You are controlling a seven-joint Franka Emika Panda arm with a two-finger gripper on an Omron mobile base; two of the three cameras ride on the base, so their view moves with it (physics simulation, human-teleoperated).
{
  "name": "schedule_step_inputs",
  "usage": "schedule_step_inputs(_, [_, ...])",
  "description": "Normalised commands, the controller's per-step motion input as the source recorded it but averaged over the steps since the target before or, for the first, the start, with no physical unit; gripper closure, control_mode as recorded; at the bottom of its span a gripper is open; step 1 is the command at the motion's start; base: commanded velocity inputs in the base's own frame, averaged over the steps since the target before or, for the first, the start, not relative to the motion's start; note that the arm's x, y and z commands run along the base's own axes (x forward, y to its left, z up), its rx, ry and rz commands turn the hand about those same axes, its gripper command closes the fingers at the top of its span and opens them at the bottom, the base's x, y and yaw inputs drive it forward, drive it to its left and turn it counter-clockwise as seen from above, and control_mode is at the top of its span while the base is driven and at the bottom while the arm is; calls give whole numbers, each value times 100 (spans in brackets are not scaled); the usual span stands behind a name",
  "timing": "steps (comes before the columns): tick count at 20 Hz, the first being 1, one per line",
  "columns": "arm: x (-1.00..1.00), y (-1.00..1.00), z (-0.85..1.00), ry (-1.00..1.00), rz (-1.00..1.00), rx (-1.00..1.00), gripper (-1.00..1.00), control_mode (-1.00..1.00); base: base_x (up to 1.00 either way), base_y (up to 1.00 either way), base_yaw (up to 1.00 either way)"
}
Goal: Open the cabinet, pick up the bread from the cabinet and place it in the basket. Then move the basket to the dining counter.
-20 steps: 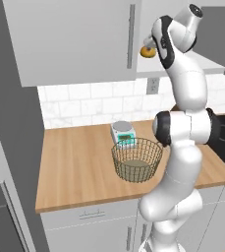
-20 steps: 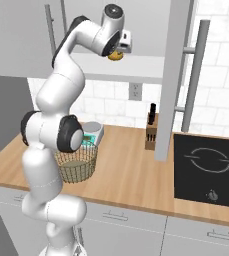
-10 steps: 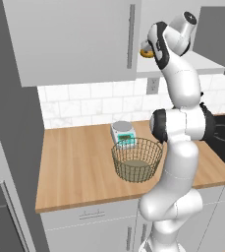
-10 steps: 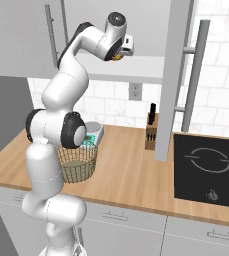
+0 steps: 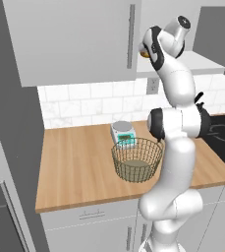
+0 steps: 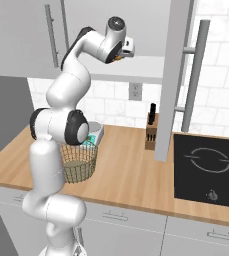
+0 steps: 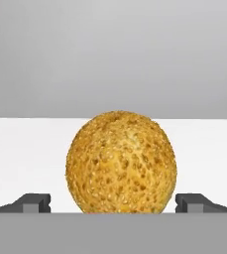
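Fingers (image 7: 35,202) stood spread wide, one low at each bottom corner of the hand view, holding nothing. The gripper (image 7: 113,204) was lined up on the bread (image 7: 121,162), a round golden, pitted lump at lower centre, sitting between the two tips with a gap showing on either side. It rested on the white shelf (image 7: 26,149) of the opened cabinet (image 6: 178,75), grey back wall above it.

In the left base view the bread (image 5: 144,53) peeked out as an orange sliver at upper centre, behind the hand. In the right base view the cabinet door hung open at upper right, its long bar handle (image 6: 193,82) facing out.

The wire basket (image 5: 136,160) sat on the wood worktop (image 5: 74,162) at frame centre, just in front of a small kitchen scale (image 5: 123,134), well below the shelf.

Risks, as I judged them:
- Round lump on a flat shelf: a nudge from either tip before closing could roll it toward the back wall.
- Closing short of its widest part could squeeze it forward, out of the jaws.
- Carrying it out, the arm could clip the open door or the shelf edge.
- A loose hold could drop it wide of the basket.
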Motion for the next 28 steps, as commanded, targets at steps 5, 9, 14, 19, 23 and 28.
schedule_step_inputs(5, [35, 0, 0, 0, -6, 0, -100, -100, 0, 0, 0])
schedule_step_inputs(9, [31, 0, 0, -1, -6, 0, -100, -100, 0, 0, 0])
schedule_step_inputs(14, [-8, -7, 0, -5, -3, 0, 100, -100, 0, 0, 0])
schedule_step_inputs(19, [-85, -13, -4, -13, 0, 0, 100, -100, 0, 0, 0])
schedule_step_inputs(23, [-100, -10, -31, -18, 0, 0, 100, -100, 0, 0, 0])
schedule_step_inputs(28, [-100, -21, -21, -23, 0, 0, 100, -100, 0, 0, 0])
